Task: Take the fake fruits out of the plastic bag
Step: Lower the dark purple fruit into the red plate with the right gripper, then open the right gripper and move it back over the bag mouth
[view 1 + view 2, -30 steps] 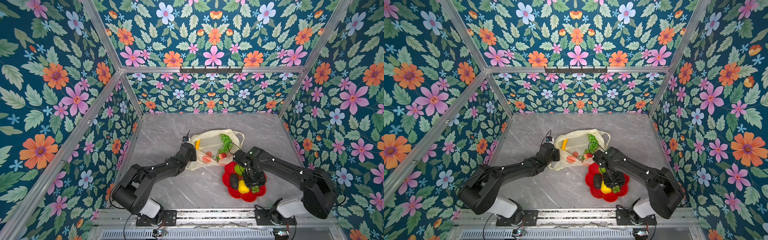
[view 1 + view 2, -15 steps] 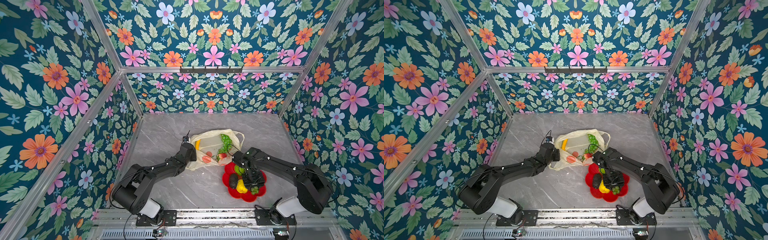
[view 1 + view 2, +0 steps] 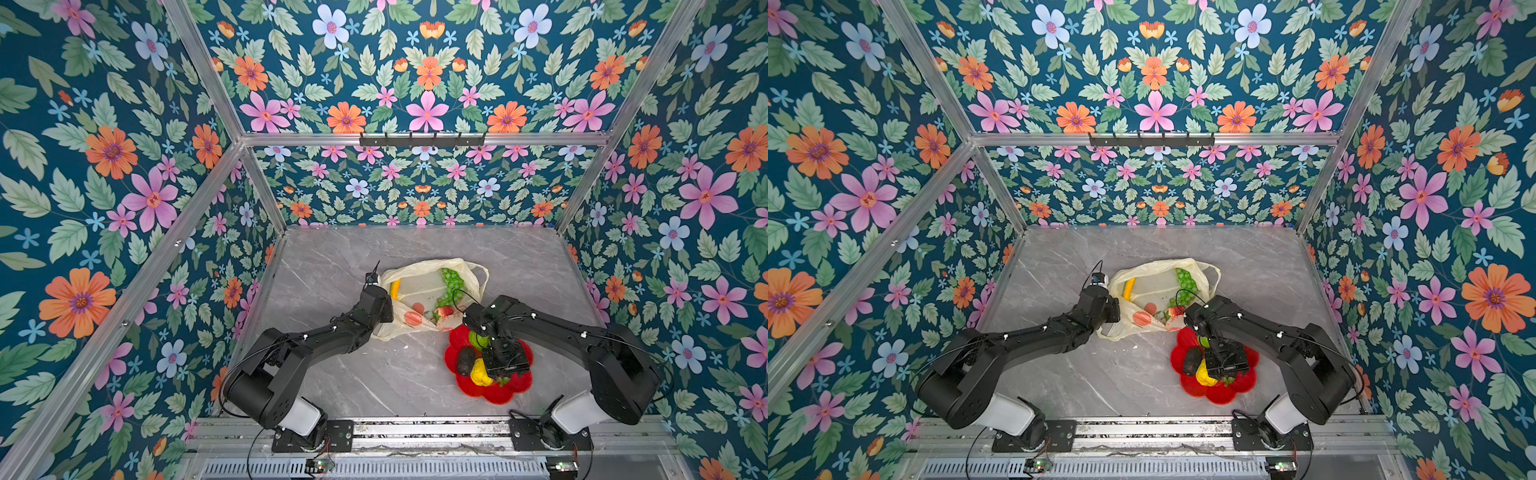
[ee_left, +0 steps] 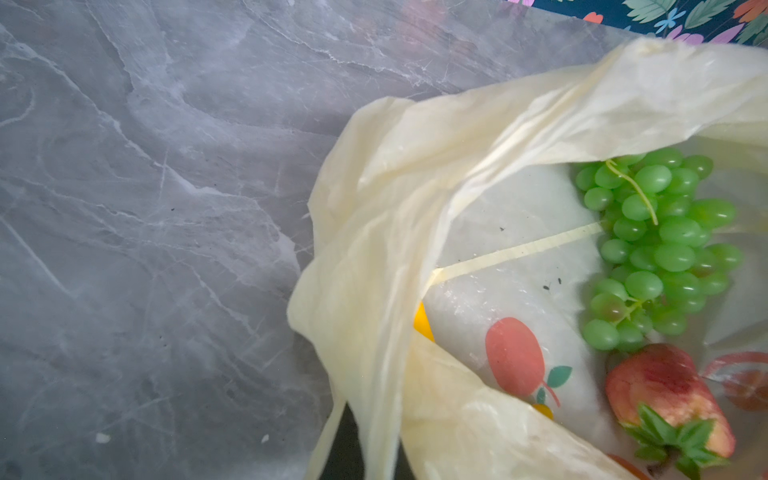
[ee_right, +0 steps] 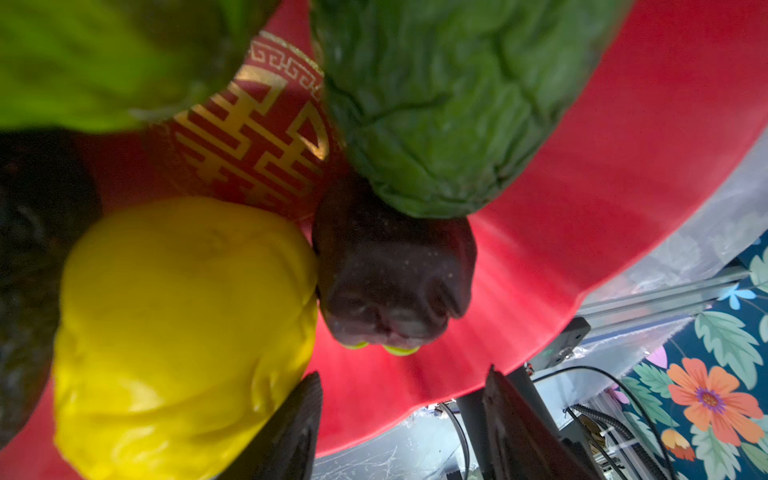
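Observation:
The plastic bag (image 3: 419, 286) (image 3: 1154, 282) lies open mid-table with a green grape bunch (image 4: 660, 245), a strawberry (image 4: 665, 390) and a yellow banana (image 3: 395, 288) inside. My left gripper (image 3: 381, 307) (image 4: 365, 461) is shut on the bag's left edge, holding the mouth up. My right gripper (image 3: 505, 361) (image 5: 401, 432) hangs open over the red dish (image 3: 513, 390), with nothing between its fingers. A dark maroon fruit (image 5: 395, 282) lies just beyond the fingertips, beside a yellow lemon (image 5: 178, 332) and a green bumpy fruit (image 5: 449, 104).
In both top views the dish also holds a dark avocado (image 3: 464, 360) (image 3: 1192, 360) and a bright green fruit (image 3: 478, 338). Floral walls enclose the grey marble table (image 3: 340, 266) on three sides. An aluminium rail (image 3: 415, 428) runs along the front edge.
My right gripper's jaws have spread wider above the dish and its arm has shifted slightly. The left gripper and the bag have stayed put.

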Tool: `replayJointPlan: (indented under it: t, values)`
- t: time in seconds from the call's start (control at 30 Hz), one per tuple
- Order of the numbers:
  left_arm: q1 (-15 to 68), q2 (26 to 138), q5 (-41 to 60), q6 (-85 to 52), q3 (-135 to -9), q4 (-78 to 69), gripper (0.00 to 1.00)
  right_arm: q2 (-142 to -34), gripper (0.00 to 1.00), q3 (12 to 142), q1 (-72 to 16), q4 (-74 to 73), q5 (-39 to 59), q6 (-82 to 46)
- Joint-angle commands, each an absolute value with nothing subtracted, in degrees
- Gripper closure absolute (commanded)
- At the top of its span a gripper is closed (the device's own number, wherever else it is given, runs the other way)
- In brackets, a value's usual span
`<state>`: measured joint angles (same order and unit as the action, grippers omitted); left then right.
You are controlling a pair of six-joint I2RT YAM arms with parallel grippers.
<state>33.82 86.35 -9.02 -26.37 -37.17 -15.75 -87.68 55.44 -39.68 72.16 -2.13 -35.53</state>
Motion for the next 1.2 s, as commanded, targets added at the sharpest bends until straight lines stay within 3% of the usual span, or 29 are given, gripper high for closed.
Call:
replayJointPlan:
  t: [0.0,0.43,0.73,0.93,1.17]
  values:
    - [33.84,86.53,-9.09,-25.5,-37.33,-16.26,0.93,-86.99,0.38,55.7,-39.97,72.46,-3.16,-35.6]
    - [34.19,86.76,-7.93,-24.54,-37.82,-16.35,0.93,-80.66,0.43,61.76,-40.66,73.29,-9.2,-36.26]
    - [37.14,85.5,-12.45,-22.77,-37.97,-15.83,0.94,-78.86,0.44,66.94,-42.95,59.22,-11.86,-35.95]
    - [38.29,86.29,-13.38,-22.63,-38.6,-15.43,0.94,-83.4,0.48,69.46,-43.49,45.33,-7.92,-34.3]
    - [38.71,87.56,-13.8,-23.49,-40.03,-12.57,0.94,-94.47,0.52,75.43,-43.5,40.26,-4.01,-33.66]
